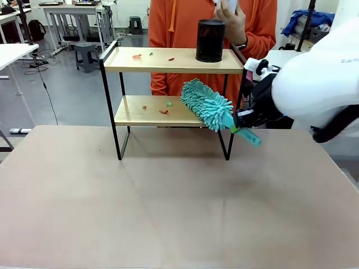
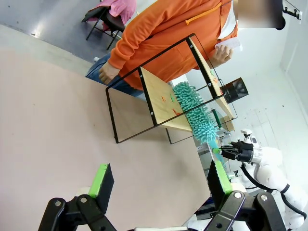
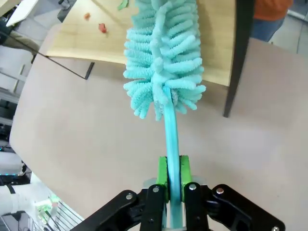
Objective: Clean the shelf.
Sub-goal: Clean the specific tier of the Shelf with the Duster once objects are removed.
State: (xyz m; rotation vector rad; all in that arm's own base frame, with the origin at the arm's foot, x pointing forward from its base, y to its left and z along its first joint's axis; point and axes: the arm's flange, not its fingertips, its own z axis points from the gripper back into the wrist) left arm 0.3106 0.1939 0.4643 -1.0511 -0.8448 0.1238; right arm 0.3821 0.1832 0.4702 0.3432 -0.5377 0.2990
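Note:
The shelf [image 1: 179,66] stands at the table's far side, two wooden boards in a black frame. Small red and green scraps [image 1: 164,111] lie on its lower board, and more scraps [image 1: 137,56] on the top board. My right gripper [image 1: 242,120] is shut on the handle of a teal fluffy duster [image 1: 206,103]. The duster head rests over the right part of the lower board. In the right wrist view the duster [image 3: 163,57] rises from the right gripper [image 3: 173,173] over the shelf board [image 3: 77,43]. My left gripper [image 2: 160,173] is open with nothing in it, well back from the shelf [image 2: 156,96].
A black cylinder [image 1: 210,40] stands on the top board at the right. A person in an orange hoodie [image 1: 185,22] stands right behind the shelf, holding something pale. The beige table [image 1: 168,202] lies bare in front of the shelf.

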